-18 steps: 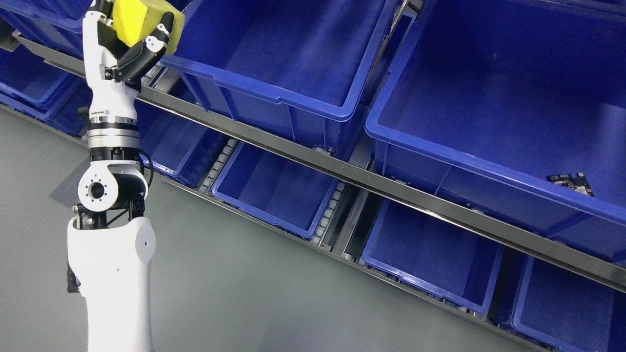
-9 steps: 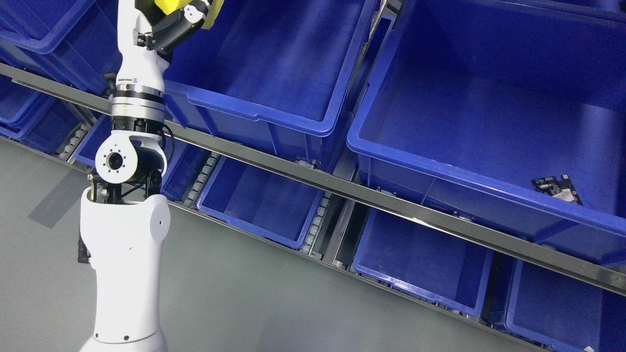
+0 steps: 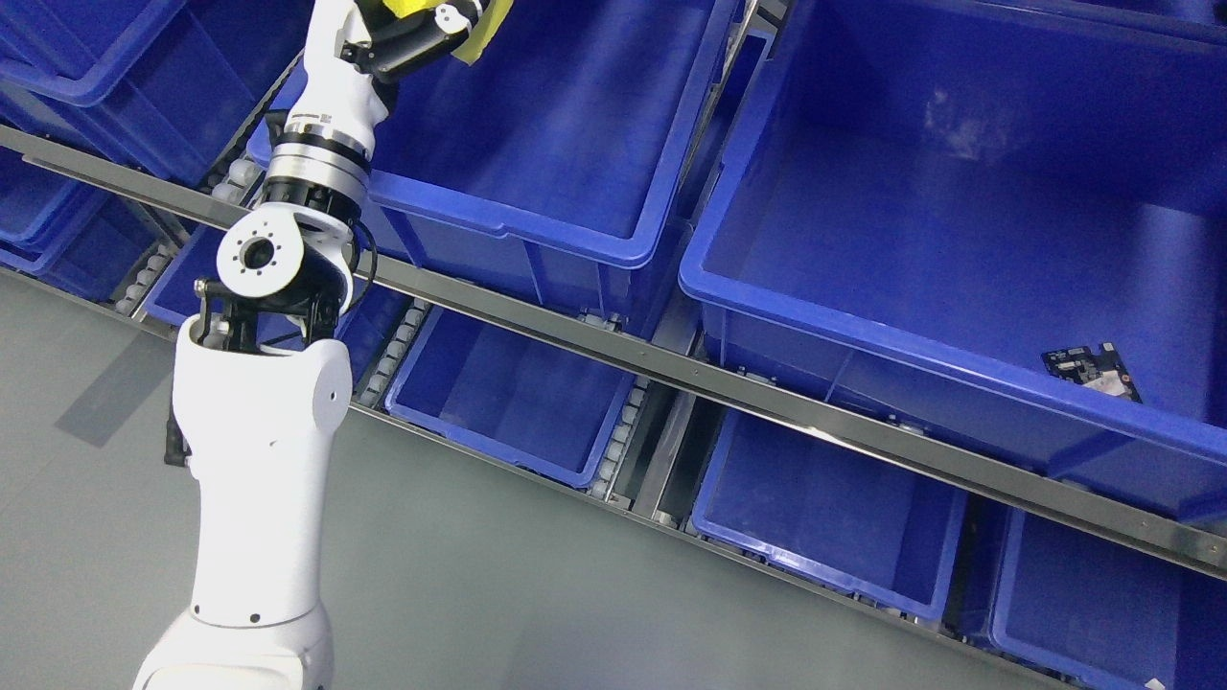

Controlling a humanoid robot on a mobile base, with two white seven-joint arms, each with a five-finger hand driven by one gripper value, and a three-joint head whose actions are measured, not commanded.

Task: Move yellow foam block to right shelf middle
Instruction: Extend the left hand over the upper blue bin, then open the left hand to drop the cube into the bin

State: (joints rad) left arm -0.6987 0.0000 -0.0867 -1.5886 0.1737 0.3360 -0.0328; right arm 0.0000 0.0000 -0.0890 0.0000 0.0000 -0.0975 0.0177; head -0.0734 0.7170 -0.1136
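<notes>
The left hand [image 3: 422,29] is way up at the top edge of the picture, and part of it is cut off there. Its dark fingers [image 3: 451,17] are curled tight around the yellow foam block [image 3: 479,34], so the hand is gripping it. Only a little bit of the block shows, a yellow corner poking out past the fingers and a small yellow patch near the top edge. The block is held up in the air over the left blue bin [image 3: 575,125] on the upper shelf, near that bin's left side, and it is not touching the bin. The white arm [image 3: 254,450] goes down from the hand, past a silver ring and a round joint, to the bottom left of the picture. To the right of that bin sits a bigger blue bin [image 3: 959,240], just beside it. A small dark circuit board [image 3: 1091,369] lies in the bottom of the big bin, near its front wall. A long grey metal rail [image 3: 767,393] runs slanting under both bins. Below the rail are more blue bins [image 3: 518,393] on a lower shelf, and the grey floor [image 3: 479,594] is under them
</notes>
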